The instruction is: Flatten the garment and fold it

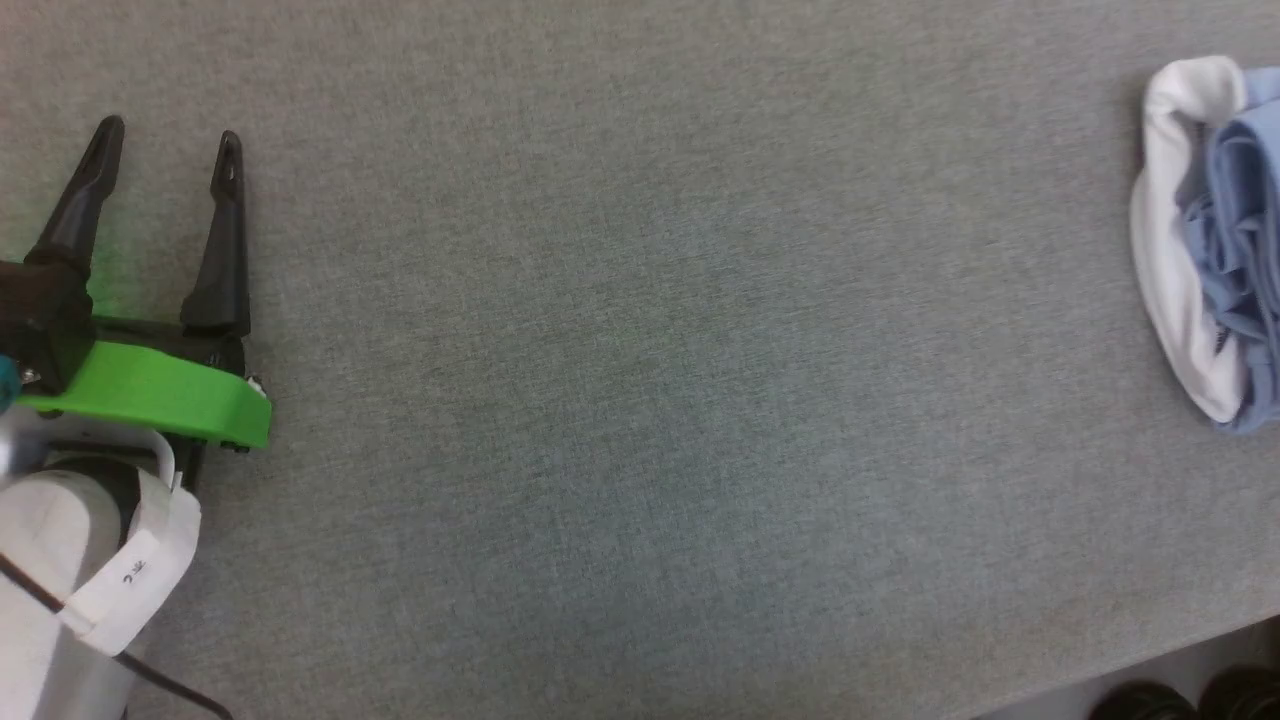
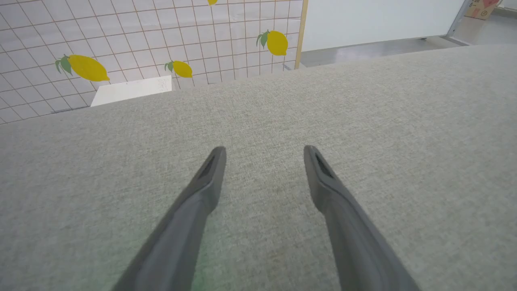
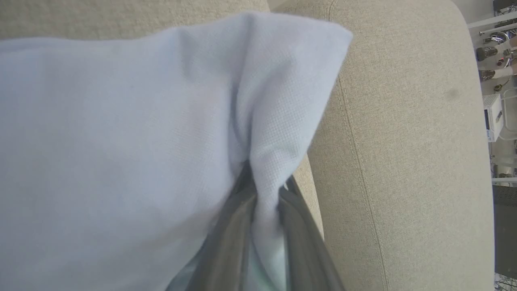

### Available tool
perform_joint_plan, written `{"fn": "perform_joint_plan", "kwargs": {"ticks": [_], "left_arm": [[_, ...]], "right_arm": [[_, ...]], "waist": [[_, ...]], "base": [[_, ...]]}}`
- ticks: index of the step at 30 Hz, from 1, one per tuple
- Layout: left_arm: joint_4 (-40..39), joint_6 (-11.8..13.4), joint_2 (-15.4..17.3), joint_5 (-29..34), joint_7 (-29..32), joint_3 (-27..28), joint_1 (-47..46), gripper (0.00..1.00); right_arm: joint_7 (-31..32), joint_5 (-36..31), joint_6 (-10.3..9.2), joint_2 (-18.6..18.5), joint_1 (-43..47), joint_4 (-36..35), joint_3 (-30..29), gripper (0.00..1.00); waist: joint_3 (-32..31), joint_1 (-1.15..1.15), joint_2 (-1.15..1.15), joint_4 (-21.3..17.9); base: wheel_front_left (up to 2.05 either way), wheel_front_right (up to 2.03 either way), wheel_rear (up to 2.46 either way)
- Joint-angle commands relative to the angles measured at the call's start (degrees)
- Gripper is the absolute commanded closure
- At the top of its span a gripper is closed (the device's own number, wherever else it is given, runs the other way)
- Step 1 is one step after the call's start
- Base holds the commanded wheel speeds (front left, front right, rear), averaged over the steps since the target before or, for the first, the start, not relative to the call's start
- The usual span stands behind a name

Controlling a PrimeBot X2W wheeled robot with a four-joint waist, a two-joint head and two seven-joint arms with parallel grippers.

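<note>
1. The garment (image 1: 1215, 240) lies bunched at the far right edge of the grey counter (image 1: 640, 350), with its white part turned toward the left and its long side running away from the robot.
2. The left tool (image 1: 169, 133) is spread and empty, well apart to the left, so the right arm is far nearer (the left would have to cross the whole counter).
3. The right wrist view tells the grip: the right tool (image 3: 266, 190) is clenched on a pinched fold of blue cloth. The head view gives the bundle's place.

Head view looking steeply down on the grey table (image 1: 640, 400), left gripper (image 1: 170, 133) at its left edge, garment (image 1: 1225, 230) at its right edge, left wrist view low over the same table, facing a tiled wall (image 2: 141, 40), right wrist view close up on the garment.
</note>
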Motion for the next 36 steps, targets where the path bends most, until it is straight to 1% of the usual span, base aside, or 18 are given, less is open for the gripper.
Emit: {"fn": "perform_joint_plan", "kwargs": {"ticks": [1,2,8,13,15,16,19,20,24,30,36], "left_arm": [[-0.39,0.50,0.77,0.29,0.21,0.36,0.20,0.00],[-0.62,0.58,0.94,0.32,0.39,0.42,0.28,0.00],[-1.12,0.76,1.44,0.26,0.89,0.44,0.53,0.00],[0.04,0.69,1.01,-0.19,0.22,0.20,0.79,0.00],[0.85,0.73,0.54,-0.50,-0.58,0.17,1.09,0.00],[2.42,0.63,-0.36,-1.17,-1.92,0.07,1.63,0.00],[4.63,0.42,-1.72,-1.95,-3.87,-0.23,2.29,0.00],[6.76,0.39,-3.22,-2.70,-5.80,-0.46,2.99,0.00],[9.60,0.38,-4.95,-3.86,-8.07,-0.55,4.36,0.00],[12.73,0.54,-6.98,-5.43,-10.79,-0.07,6.57,0.00],[14.71,0.49,-8.74,-6.49,-12.52,0.55,8.21,0.00]], "right_arm": [[-0.48,-1.35,-0.10,0.43,-1.17,0.60,-0.96,0.41],[-0.60,-1.94,-0.10,0.66,-1.41,0.95,-1.59,0.00],[-2.41,-4.60,-0.10,1.65,-2.87,2.19,-3.27,0.00],[-5.05,-4.24,-0.10,1.70,-4.28,1.61,-3.27,0.00],[-6.53,-3.31,-0.10,1.65,-4.99,0.49,-2.14,0.00],[-9.00,-0.81,-0.10,1.94,-6.32,-1.91,-0.25,0.00],[-12.47,2.18,-0.10,2.28,-7.43,-5.14,3.17,0.00],[-14.98,4.91,-0.10,3.22,-7.81,-8.03,6.54,0.00],[-18.89,7.76,-0.10,5.29,-7.28,-12.06,10.28,0.00],[-28.59,11.40,-0.10,11.39,-5.35,-17.91,11.98,0.00],[-36.99,11.45,-0.10,17.98,-0.02,-21.82,12.05,0.00]], "waist": [[2.52,-0.01,0.00,-0.08],[2.73,-0.01,0.00,-0.24],[2.68,-0.01,0.00,-1.31],[0.10,-0.01,0.00,-1.93],[-1.56,-0.01,0.00,-2.18],[-4.33,-0.01,0.00,-2.37],[-8.20,-0.01,0.00,-2.55],[-11.99,-0.01,0.00,-2.68],[-16.54,-0.01,0.00,-2.77],[-22.50,-0.01,0.00,-2.21],[-26.81,-0.01,0.00,-1.00]], "base": [[0.00,0.00,0.00],[0.00,0.00,0.00],[0.00,0.00,0.00],[0.00,0.00,0.00],[0.00,0.00,0.00],[0.00,0.00,0.00],[0.00,0.00,0.00],[0.00,0.00,0.00],[0.00,0.00,0.00],[0.00,0.00,0.00],[0.00,0.00,0.00]]}}
